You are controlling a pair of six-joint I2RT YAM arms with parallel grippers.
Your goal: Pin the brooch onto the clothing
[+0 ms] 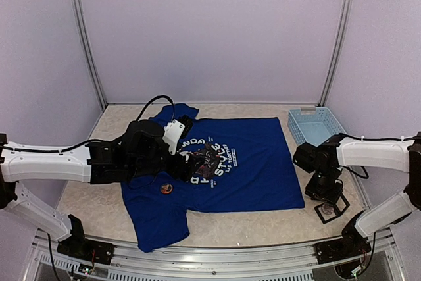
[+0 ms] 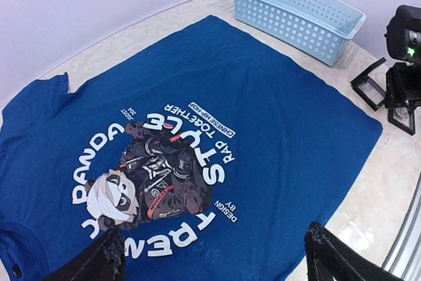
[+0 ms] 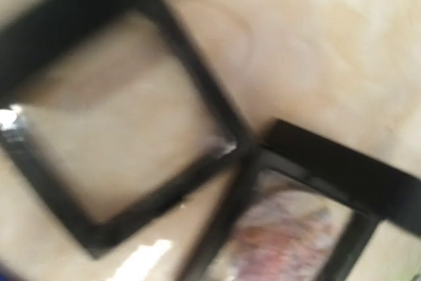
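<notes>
The royal-blue T-shirt [image 1: 250,162] lies flat on the table with its round panda print [image 1: 209,157] facing up; it also fills the left wrist view [image 2: 276,110]. A small round orange thing [image 1: 166,189], apparently the brooch, lies on the shirt near its left sleeve. My left gripper [image 1: 191,166] hovers over the print, open wide and empty [image 2: 214,231]. My right gripper [image 1: 327,195] points down over a black-framed clear case [image 1: 331,208]. The right wrist view is a blur of two black frames [image 3: 197,90], one over something pinkish [image 3: 289,241]; its fingers do not show.
A light-blue plastic basket [image 1: 314,125] stands at the back right, just beyond the shirt's corner, also in the left wrist view [image 2: 299,14]. The black frames [image 2: 375,83] lie on the table right of the shirt. Pale walls enclose three sides.
</notes>
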